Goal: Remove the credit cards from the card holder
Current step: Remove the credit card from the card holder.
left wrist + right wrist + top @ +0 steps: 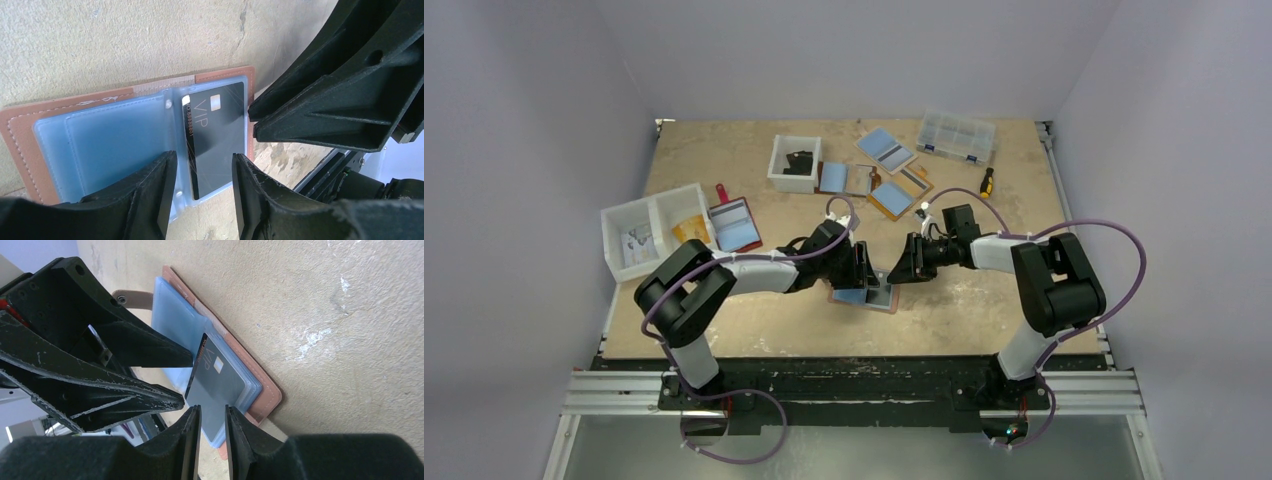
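Top view: the card holder (864, 297) lies open near the centre of the table (964, 320), between the left gripper (861, 270) and the right gripper (896, 272).
Left wrist: the left jaws stand apart, straddling the dark grey card (217, 135) in the right pocket.
Right wrist: the right jaws are narrowly apart and grip nothing.

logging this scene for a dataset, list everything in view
card holder: 1, tan, open flat, table centre
dark card: 1, dark grey, in the holder's clear sleeve
holder's other sleeve: 1, light blue, seemingly empty
red wallet: 1, dark red, open, left of centre
wallets: about 3, 1 orange, open, back centre
bins: 2, white, far left and back centre
clear case: 1, clear, back right
screwdriver: 1, yellow and black, back right
table: 1, tan
left gripper: 1, black, jaws apart over the dark card
right gripper: 1, black, jaws slightly apart at the holder's edge
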Robot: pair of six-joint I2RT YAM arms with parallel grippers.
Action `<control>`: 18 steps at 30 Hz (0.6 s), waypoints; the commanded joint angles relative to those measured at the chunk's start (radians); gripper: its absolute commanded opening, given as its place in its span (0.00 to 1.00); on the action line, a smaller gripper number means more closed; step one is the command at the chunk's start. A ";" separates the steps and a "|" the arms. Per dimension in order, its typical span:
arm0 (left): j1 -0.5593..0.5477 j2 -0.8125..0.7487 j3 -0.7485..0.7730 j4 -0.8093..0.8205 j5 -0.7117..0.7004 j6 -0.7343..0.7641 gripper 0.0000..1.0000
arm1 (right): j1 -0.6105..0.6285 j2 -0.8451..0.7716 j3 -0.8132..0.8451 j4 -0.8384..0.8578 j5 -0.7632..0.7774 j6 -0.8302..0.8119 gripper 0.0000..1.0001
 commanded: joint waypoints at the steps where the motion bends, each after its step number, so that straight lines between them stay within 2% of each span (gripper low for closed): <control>1: -0.001 0.009 0.002 0.060 0.026 -0.012 0.47 | 0.008 0.002 0.001 0.024 0.018 0.013 0.32; 18: -0.001 0.065 -0.007 0.084 0.055 -0.058 0.46 | 0.014 0.065 0.020 0.006 0.053 0.026 0.32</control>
